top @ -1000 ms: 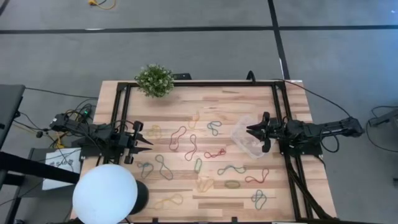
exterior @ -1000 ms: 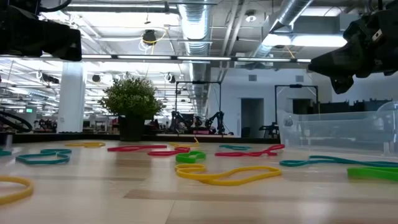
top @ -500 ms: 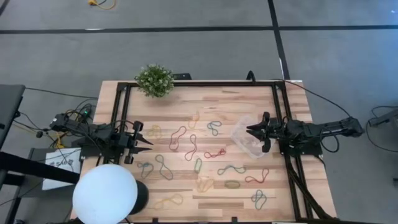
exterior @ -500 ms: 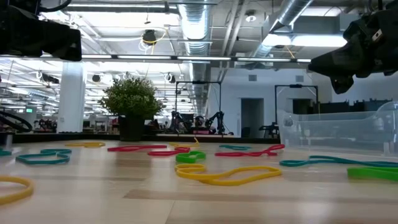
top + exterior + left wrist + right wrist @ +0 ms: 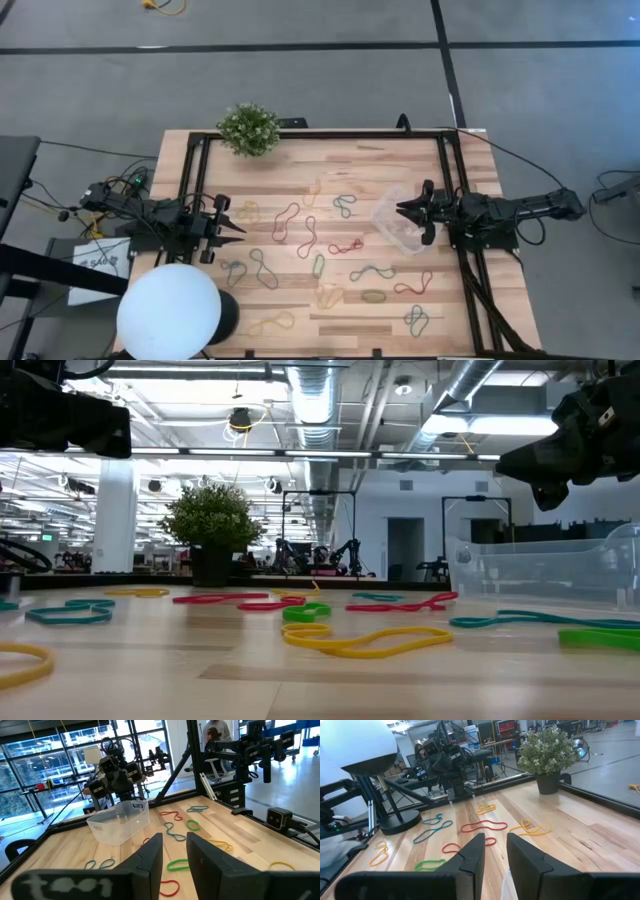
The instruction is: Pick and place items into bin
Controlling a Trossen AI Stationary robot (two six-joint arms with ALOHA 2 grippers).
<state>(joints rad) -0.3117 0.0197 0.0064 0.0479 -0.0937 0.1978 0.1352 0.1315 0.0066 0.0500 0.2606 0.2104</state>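
The right gripper (image 5: 404,209) is reaching in level from the counter's (image 5: 380,160) right edge, its fingertips hovering over the clear bin (image 5: 400,226); its fingers (image 5: 470,855) are standing a narrow gap apart, holding nothing. The left gripper (image 5: 240,227) is waiting raised at the counter's left edge, pointing toward the bin, fingers (image 5: 150,857) likewise narrowly parted and empty. The bin is sitting on the counter's right side, and the coloured rubber bands (image 5: 308,238) are lying scattered left of and below it. A white sheet (image 5: 98,264) beside the left arm is carrying writing too small to read.
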